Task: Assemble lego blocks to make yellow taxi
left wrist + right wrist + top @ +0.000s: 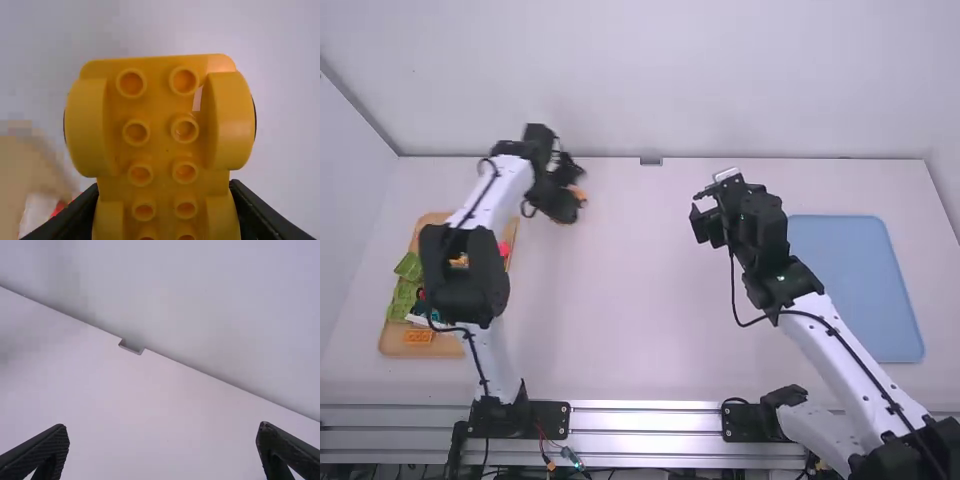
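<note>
Two black-and-white arms are extended up the frame.
At upper left, one studded yellow plastic block is pinched by the left gripper; the right gripper (upper centre) is spread.

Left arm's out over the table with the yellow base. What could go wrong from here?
The yellow base juts well past the fingertips of the left gripper, so a bump on that free end might twist it or work it loose. The left arm also passes over the wooden tray; dipping low there could knock the blocks. The right gripper is open and empty, so it likely couldn't catch a slip.
</note>
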### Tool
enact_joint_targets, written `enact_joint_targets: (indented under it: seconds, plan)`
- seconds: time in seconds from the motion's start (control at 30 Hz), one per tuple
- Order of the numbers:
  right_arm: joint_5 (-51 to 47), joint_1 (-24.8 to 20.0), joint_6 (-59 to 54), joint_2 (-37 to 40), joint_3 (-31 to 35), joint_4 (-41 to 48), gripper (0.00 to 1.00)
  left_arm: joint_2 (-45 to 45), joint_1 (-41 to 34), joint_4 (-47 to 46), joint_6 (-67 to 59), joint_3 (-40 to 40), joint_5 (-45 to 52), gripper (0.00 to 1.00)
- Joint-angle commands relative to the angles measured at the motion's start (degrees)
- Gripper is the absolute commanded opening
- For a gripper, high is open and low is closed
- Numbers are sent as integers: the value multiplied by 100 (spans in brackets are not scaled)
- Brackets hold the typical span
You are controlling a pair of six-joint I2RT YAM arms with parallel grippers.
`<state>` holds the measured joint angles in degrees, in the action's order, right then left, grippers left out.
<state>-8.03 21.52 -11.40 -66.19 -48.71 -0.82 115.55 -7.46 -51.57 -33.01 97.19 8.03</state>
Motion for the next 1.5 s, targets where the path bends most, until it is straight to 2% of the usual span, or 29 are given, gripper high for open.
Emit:
enact_joint_targets:
  seconds: [0.0, 0.03, 0.07, 0.17, 0.4, 0.6, 0.9, 0.97, 1.07, 1.1, 1.17, 1.23, 1.47]
  plan:
    - [-457, -120, 472, 181, -181, 66, 99, 0, -745, 101, -1300, -492, -22, 2]
    - [-527, -188, 584, 282, -181, 151, 99, -26, -1049, 162, -1390, -686, -164, 2]
    - [-527, -188, 584, 282, -181, 151, 99, -26, -1049, 162, -1390, -686, -164, 2]
    - [-529, -503, 824, 754, -181, 634, 99, -48, -1937, 33, -2114, -1209, -420, 1]
    - [-505, -990, 1311, 1539, -179, 1388, 99, -48, -2806, 389, -2020, -1779, -673, 1]
    - [-101, -1189, 1248, 1843, -179, 1676, 99, -52, -3106, 1158, -1519, -2341, -929, 1]
    - [227, -1397, 1248, 1725, -179, 1600, 99, -247, -3086, 1097, -1478, -2483, -468, 2]
    - [225, -1427, 1250, 1615, -179, 1565, 99, -254, -3069, 1049, -1486, -2483, -262, 6]
    - [304, -1447, 1246, 1469, -179, 1462, 99, -254, -3115, 1051, -1482, -2483, -306, 14]
    - [369, -1447, 1248, 1408, -179, 1401, 99, -254, -3115, 1082, -1475, -2483, -308, 21]
    - [420, -1429, 1246, 1346, -179, 1322, 99, -254, -3108, 1126, -1451, -2483, -291, 50]
    - [400, -1375, 1244, 1296, -179, 1276, 99, -264, -3064, 1200, -1370, -2479, -350, 99]
    - [378, -1187, 984, 1311, -179, 1220, 99, -529, -2986, 1003, -1309, -2282, -442, 99]
